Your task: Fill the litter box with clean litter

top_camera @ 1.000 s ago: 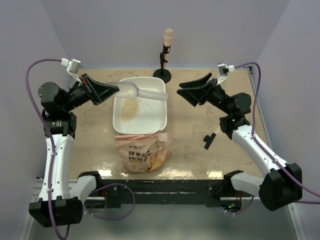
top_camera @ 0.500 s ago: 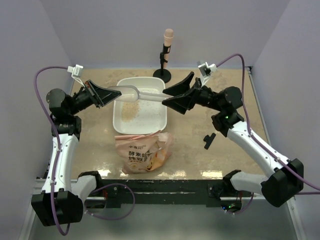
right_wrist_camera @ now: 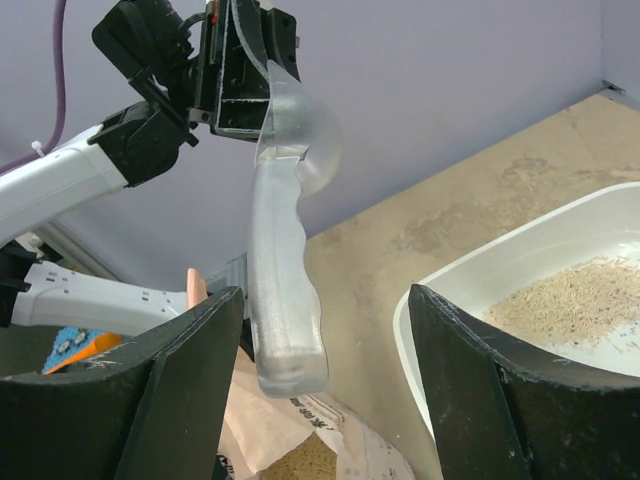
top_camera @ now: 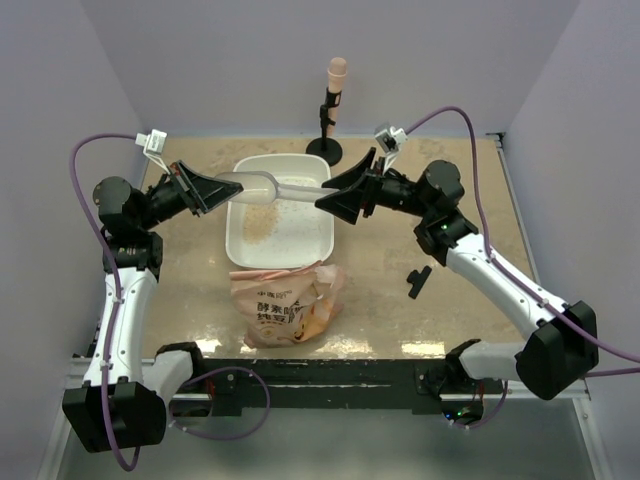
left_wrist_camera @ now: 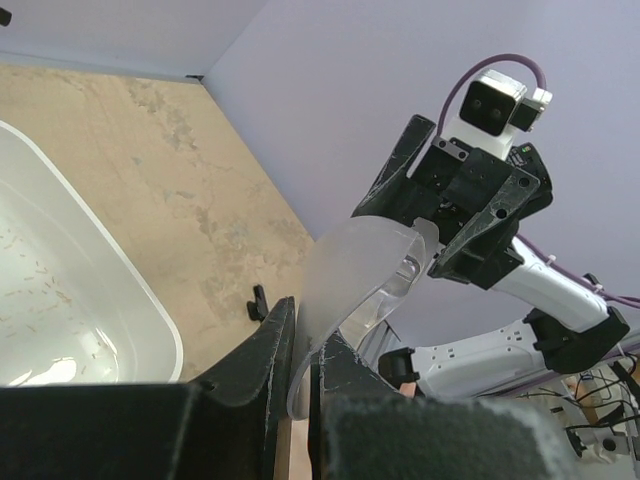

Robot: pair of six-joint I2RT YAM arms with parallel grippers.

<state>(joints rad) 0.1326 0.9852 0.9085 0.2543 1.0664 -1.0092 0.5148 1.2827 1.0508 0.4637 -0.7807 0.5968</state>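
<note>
A crinkly orange bag (top_camera: 287,303) lies just before your litter box (top_camera: 316,232), a stand (top_camera: 331,110) behind it, and a small black piece (top_camera: 417,282) on the table (top_camera: 400,230) to the right. A translucent scoop (top_camera: 278,186) spans the box's far end: left gripper (top_camera: 228,184) jaws clamped on its bowl, right gripper (top_camera: 326,193) jaws apart around its handle. The white box sits mid-table, with clean litter (top_camera: 262,222) thinly covering part of its floor.

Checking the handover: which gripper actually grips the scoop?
The left gripper, shut on the scoop at its bowl; the right gripper stands open around its handle, not clamped.
</note>
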